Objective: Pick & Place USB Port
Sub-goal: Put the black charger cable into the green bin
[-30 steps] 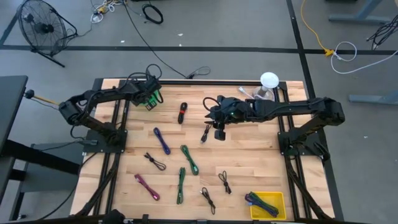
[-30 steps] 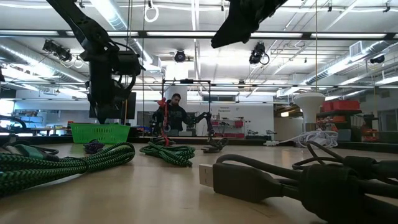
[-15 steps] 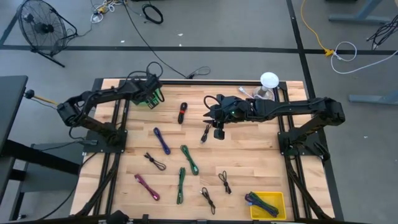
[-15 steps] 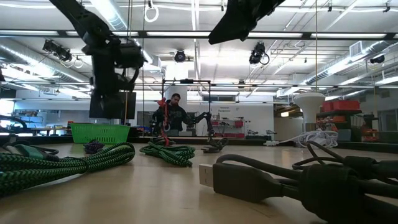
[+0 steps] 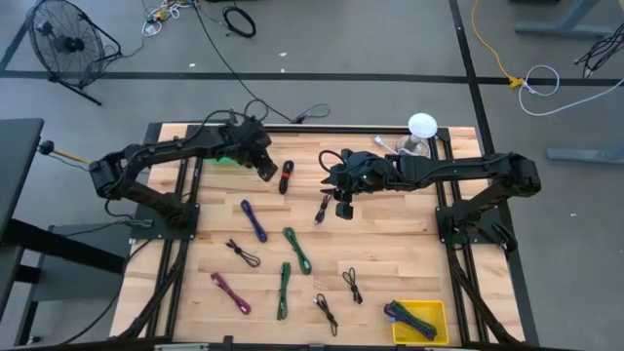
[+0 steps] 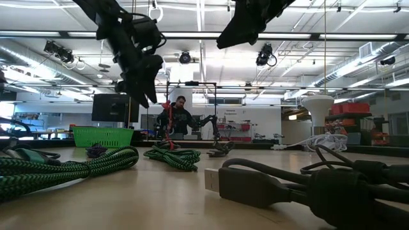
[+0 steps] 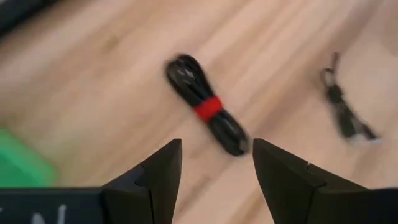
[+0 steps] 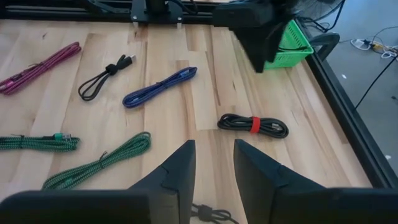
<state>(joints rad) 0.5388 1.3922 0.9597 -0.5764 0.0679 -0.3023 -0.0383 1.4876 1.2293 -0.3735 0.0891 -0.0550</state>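
A coiled black USB cable with a red band (image 5: 286,177) lies flat on the wooden table, also seen in the left wrist view (image 7: 208,106) and the right wrist view (image 8: 252,124). My left gripper (image 5: 263,164) hovers just left of it, open and empty (image 7: 214,163), raised above the table (image 6: 142,86). My right gripper (image 5: 337,187) hangs open (image 8: 213,167) over the table's middle, above a small black cable (image 5: 322,208). A green basket (image 5: 230,156) stands at the far left, partly hidden by the left arm.
Several cables lie spread over the table: a blue one (image 5: 254,220), green ones (image 5: 297,250), a pink one (image 5: 230,292), and black ones (image 5: 244,253). A yellow bin (image 5: 419,318) holding cables sits at the near right corner. A white lamp (image 5: 421,127) stands at the far right.
My left gripper has swung from above the green basket toward the table's right and a little nearer, toward the black cable with the red band, tipping from upright to slanted as it went. Its fingers show open throughout.
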